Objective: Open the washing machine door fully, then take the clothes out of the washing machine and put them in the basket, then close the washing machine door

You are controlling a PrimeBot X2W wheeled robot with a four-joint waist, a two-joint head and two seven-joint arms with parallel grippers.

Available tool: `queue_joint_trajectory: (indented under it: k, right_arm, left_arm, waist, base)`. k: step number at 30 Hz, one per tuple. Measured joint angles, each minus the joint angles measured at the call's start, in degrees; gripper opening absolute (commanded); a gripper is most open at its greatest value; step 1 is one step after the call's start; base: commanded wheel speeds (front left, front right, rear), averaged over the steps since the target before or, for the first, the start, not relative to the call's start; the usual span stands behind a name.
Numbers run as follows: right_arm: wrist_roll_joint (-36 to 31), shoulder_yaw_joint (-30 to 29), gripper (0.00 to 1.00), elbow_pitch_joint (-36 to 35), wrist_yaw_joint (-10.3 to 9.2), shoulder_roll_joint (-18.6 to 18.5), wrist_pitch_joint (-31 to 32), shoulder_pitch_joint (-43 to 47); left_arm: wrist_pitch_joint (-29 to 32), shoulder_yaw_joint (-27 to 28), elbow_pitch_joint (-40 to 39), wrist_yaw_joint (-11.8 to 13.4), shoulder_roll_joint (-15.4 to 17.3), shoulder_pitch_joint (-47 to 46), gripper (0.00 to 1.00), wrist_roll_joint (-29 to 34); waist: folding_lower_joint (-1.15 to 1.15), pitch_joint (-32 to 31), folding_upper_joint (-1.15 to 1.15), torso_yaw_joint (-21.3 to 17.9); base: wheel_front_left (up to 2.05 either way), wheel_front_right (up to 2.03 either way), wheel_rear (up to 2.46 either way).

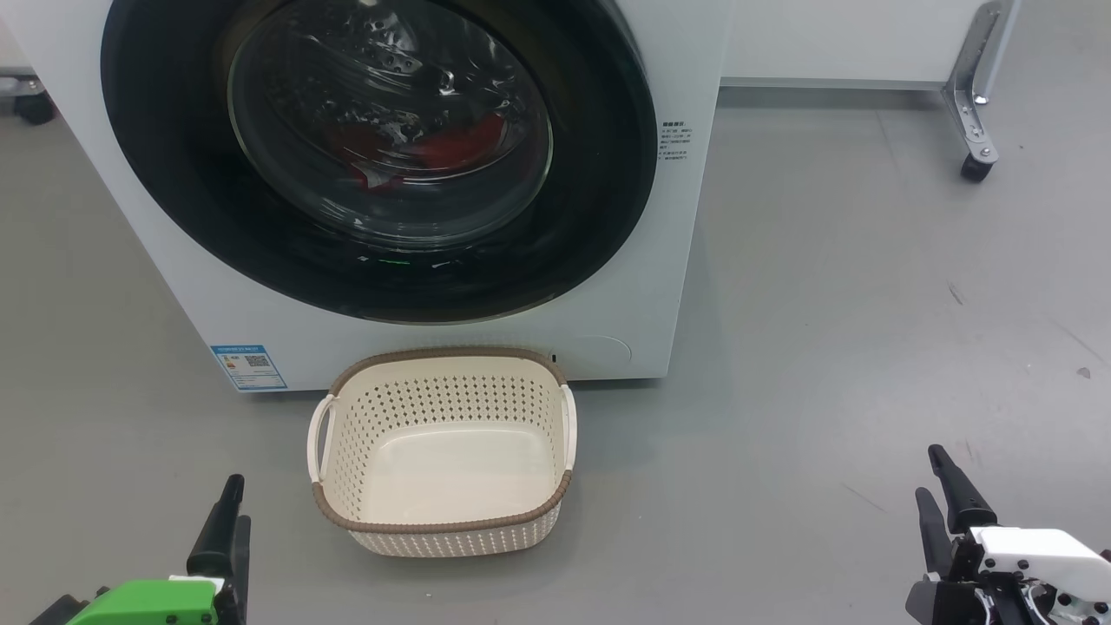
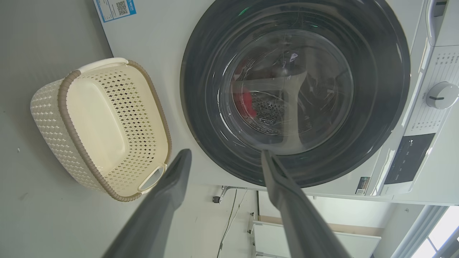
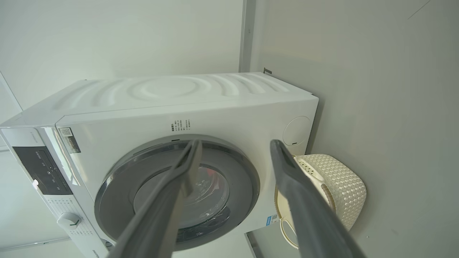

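Observation:
The white washing machine (image 1: 642, 286) fills the upper left of the head view. The washing machine door (image 1: 174, 208), black-rimmed with a glass bowl, lies flat against its front. Red clothes (image 1: 460, 139) show through the glass, inside the drum. The cream basket (image 1: 443, 525) stands on the floor right before the machine, with nothing in it. My left gripper (image 1: 233, 502) hangs open at the lower left, beside the basket. My right gripper (image 1: 929, 473) is open at the lower right, well away from both. In the left wrist view the gripper (image 2: 226, 153) faces the door (image 2: 200, 89), the clothes (image 2: 247, 102) and the basket (image 2: 66, 107). The right wrist view has the gripper (image 3: 236, 143) pointing at the door (image 3: 114, 200) and basket (image 3: 344, 186).
A white cabinet on a metal leg with a caster (image 1: 976, 113) stands at the back right. Another caster (image 1: 30, 104) sits at the far left. The machine's control panel and knob (image 2: 441, 95) lie above the door. Grey floor (image 1: 868, 304) spreads to the right.

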Motion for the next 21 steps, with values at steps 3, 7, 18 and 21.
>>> queue_joint_trajectory:
  k: [3, 7, 18, 21]
  right_arm:
    - [-0.2, 0.1, 1.00, -0.3, 0.00, 0.0, -0.5, 0.0]
    - [-0.5, 0.4, 1.00, -0.6, 0.00, -0.1, -1.2, -0.1]
    - [-3.9, 1.8, 1.00, -1.4, 0.00, -0.9, -3.4, -0.4]
    - [-4.9, 2.2, 1.00, -1.6, 0.00, -1.3, -4.0, -0.5]
  left_arm:
    - [-0.5, -0.3, -0.2, 0.0, 0.0, 0.0, 1.00, 0.0]
    - [-1.2, -0.8, -0.7, 0.0, 0.0, -0.1, 1.00, 0.0]
    - [-3.0, -2.5, -2.1, 0.0, 0.5, -0.7, 1.00, 1.8]
    - [-3.6, -3.1, -2.3, 0.0, 0.9, -1.0, 1.00, 3.0]
  waist:
    - [0.00, 0.0, 0.00, 0.0]
    - [0.00, 0.0, 0.00, 0.0]
    - [0.00, 0.1, 0.00, 0.0]
    - [0.00, 0.1, 0.00, 0.0]
  base:
    - [0.00, 0.00, 0.00]
    - [0.00, 0.00, 0.00]
    - [0.00, 0.00, 0.00]
    - [0.00, 0.00, 0.00]
